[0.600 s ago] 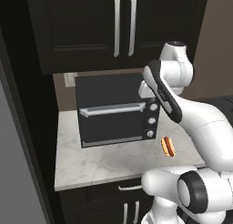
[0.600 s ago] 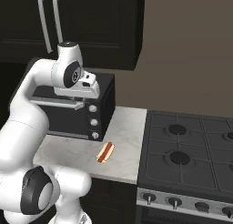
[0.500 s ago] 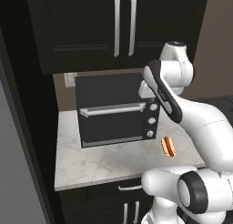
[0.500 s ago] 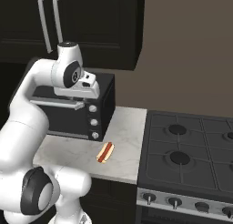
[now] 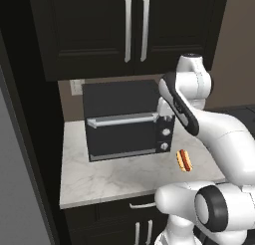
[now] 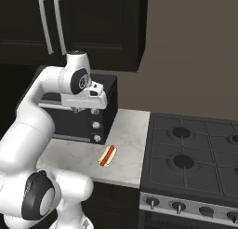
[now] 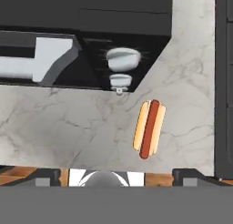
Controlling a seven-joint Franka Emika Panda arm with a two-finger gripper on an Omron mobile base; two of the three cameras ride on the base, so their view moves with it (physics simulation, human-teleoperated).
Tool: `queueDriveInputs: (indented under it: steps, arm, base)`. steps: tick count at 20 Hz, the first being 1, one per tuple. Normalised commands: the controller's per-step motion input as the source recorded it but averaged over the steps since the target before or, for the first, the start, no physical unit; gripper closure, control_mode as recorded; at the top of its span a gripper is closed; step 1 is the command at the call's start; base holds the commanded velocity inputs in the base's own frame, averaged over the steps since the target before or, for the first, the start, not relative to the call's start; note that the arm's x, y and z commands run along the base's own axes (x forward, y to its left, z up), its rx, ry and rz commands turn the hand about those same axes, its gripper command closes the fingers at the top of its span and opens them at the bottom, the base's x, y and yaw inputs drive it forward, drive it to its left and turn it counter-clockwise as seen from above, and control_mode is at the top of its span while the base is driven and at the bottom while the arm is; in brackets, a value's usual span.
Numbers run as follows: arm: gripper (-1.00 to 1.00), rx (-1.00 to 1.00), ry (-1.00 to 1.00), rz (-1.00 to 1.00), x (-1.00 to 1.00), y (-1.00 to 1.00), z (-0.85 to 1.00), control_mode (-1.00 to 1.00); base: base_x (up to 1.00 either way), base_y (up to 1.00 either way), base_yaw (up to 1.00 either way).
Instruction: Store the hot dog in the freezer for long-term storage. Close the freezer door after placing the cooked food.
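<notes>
The hot dog (image 5: 184, 160) (image 6: 107, 156) (image 7: 149, 128), a tan bun with a red-brown sausage, lies on the marble counter (image 5: 109, 177) just in front of the toaster oven's right corner. My gripper (image 6: 86, 111) (image 5: 168, 118) (image 7: 117, 176) hangs high above the counter beside the oven's knobs and points down. Its fingertips (image 7: 45, 175) stand far apart, open, with nothing between them. In the hand view the hot dog lies a little right of the gripper's centre line. The freezer and the freezer door are out of view.
A black toaster oven (image 5: 124, 119) (image 6: 88, 118) with a silver handle stands at the back of the counter under dark wall cabinets (image 5: 134, 30). A black stove (image 6: 195, 158) adjoins the counter on the right. A tall grey surface (image 5: 15, 189) lines the left edge.
</notes>
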Motion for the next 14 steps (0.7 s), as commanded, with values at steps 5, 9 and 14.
queueDriveInputs:
  steps: [5, 9, 14]
  arm:
    - [-1.0, -0.03, 0.13, 0.0, -0.01, -0.45, -0.44, -1.0]
    - [-1.0, 0.0, 0.12, -0.09, 0.0, -0.35, -0.47, -1.0]
    - [-1.0, 0.0, 0.08, -0.11, 0.0, -0.2, -0.47, -1.0]
  base:
    - [0.0, 0.0, 0.0]
    - [0.0, 0.0, 0.0]
    - [0.0, 0.0, 0.0]
